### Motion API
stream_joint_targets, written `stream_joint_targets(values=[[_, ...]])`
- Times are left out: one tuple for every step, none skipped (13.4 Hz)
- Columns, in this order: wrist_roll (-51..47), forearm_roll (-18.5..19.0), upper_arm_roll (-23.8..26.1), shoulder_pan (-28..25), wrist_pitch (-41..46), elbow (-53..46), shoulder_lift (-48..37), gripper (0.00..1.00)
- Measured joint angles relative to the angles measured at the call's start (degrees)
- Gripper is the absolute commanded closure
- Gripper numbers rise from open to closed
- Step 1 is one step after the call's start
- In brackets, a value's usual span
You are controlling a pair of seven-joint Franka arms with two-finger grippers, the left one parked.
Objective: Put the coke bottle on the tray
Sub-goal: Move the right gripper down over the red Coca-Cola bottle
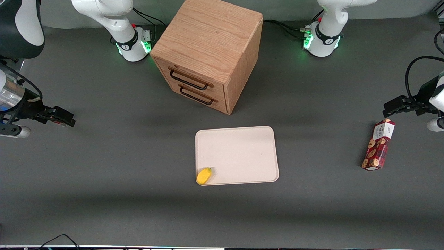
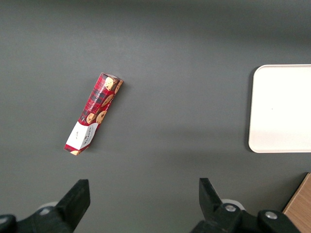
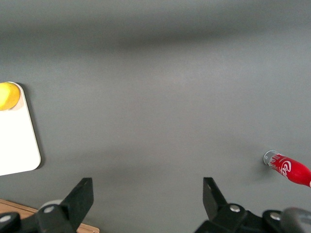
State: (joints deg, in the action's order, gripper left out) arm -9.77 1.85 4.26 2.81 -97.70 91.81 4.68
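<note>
End effector (image 3: 148, 199) open; coke bottle (image 3: 290, 169) cut off.

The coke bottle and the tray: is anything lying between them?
No. In the right wrist view, only bare grey table separates the coke bottle from the tray. The gripper hangs above that stretch, jaws open.

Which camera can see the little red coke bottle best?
The right wrist view: the small red coke bottle lies on the grey table there, near the open gripper. The front view shows only a sliver of it, and the left wrist view doesn't show it at all.
</note>
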Motion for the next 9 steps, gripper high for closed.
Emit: stream_joint_targets(values=[[0.0,0.0,0.0,0.0,0.0,0.0,0.0,0.00],[0.0,0.0,0.0,0.0,0.0,0.0,0.0,0.00],[0.0,0.0,0.0,0.0,0.0,0.0,0.0,0.00],[0.0,0.0,-0.1,0.1,0.1,0.0,0.0,0.00],[0.0,0.1,-0.3,0.2,0.3,0.1,0.1,0.00],[0.0,0.7,-0.6,0.6,0.8,0.3,0.1,0.00],[0.9,2.2,-1.1,1.2,1.5,0.7,0.3,0.00],[3.7,3.7,-2.2,1.7,2.1,1.6,0.4,0.00],[7.8,4.4,-3.8,2.4,2.2,2.6,0.6,0.00]])
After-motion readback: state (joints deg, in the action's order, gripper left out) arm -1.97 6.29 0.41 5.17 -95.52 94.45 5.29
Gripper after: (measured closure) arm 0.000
